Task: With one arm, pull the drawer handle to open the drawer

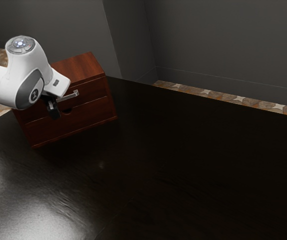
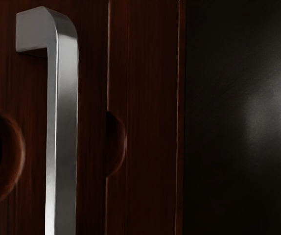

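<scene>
Going from the exterior view's left: the white arm [image 1: 13,85] reaches over to a small wooden cabinet [image 1: 81,67] sitting on the table's far corner. The black tool [image 1: 54,109] is tucked right at the silver handle [image 1: 69,94] of the upper drawer [image 1: 91,90]. Honestly can't tell how wide the tool is or whether it's got the bar at all, since the arm's body covers most of it. The drawer front looks flush with the cabinet, so I'd say it's not open yet.

The wrist view has the bar close up in front of the hand, its bent end in sight, with round cutouts [image 2: 115,144] in the wood beside it.

What worries me:
- If the hold is near that bent end, a pull could just slip off the bar.
- If the pull isn't straight along the drawer's travel, it could bind.
- The cabinet looks like a loose box on a glossy table [image 1: 183,165], so the whole thing might slide along instead of the drawer coming out.
</scene>
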Controlling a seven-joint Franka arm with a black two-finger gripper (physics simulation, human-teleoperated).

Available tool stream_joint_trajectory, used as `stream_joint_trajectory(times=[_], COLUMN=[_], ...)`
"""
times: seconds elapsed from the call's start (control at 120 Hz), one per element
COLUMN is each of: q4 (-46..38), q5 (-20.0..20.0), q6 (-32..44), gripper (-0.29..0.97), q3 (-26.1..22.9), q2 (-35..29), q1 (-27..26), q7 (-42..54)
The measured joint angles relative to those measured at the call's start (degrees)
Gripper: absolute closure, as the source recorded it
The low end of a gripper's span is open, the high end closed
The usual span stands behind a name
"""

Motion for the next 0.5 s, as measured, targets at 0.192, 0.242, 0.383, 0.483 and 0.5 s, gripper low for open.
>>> stream_joint_trajectory(times=[0.192, 0.242, 0.383, 0.483, 0.5], q4=[1.9, 2.1, 3.0, 3.8, 3.9], q5=[-1.0, -1.3, -2.4, -2.7, -2.8], q6=[0.0, 0.0, 0.0, 0.0, 0.0], gripper=[0.0, 0.0, 0.0, 0.0, 0.0], q3=[-0.3, -0.4, -0.4, -0.4, -0.4], q2=[1.7, 2.2, 3.8, 4.3, 4.4], q1=[0.0, 0.0, 0.1, 0.1, 0.1], q7=[0.2, 0.2, 0.3, 0.3, 0.3])
